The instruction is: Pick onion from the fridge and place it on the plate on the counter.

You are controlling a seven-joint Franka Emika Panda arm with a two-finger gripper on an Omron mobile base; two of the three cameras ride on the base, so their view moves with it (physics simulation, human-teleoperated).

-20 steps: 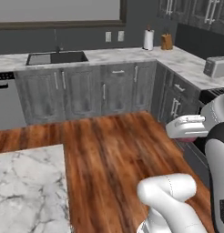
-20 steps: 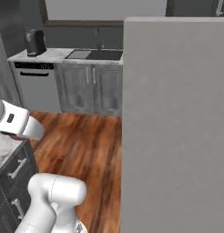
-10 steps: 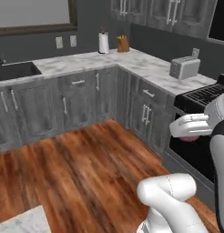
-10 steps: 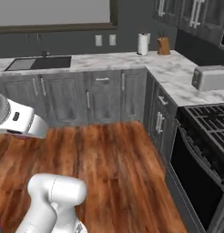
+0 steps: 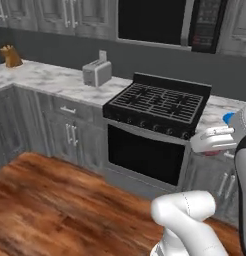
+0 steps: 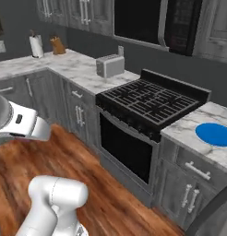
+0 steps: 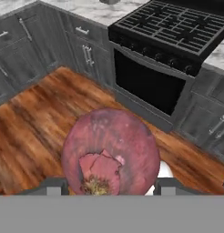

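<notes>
Gripper (image 7: 104, 184): closed on the onion (image 7: 110, 152), one dark fingertip (image 7: 52, 184) at each side of it, seen in the hand view.
Onion: round, reddish-purple with paler mottling, a pink papery flap and a tuft of dry root fibres facing the camera (it sits between the fingers, above the wooden floor (image 7: 32, 123)).
Arm: in the left base view the white forearm (image 5: 215, 140) reaches leftward at counter height beside the stove (image 5: 157, 107).
Plate (image 6: 216, 134): flat bright blue disc on the marble counter (image 6: 189, 129) right of the stove, about midway between the counter's front and back edges; in the left base view just a blue sliver (image 5: 228, 118) shows behind the arm.
Change from earlier frames: both base views have swung round; half a second ago the stove sat at the right edge, now it is central, and the toaster (image 6: 110, 65) lies left of it.
Edges and room: the floor in front of the oven door (image 6: 127, 150) is open; the counter around the plate is bare, with dark wall cabinets and a microwave (image 6: 154, 23) overhead.
</notes>
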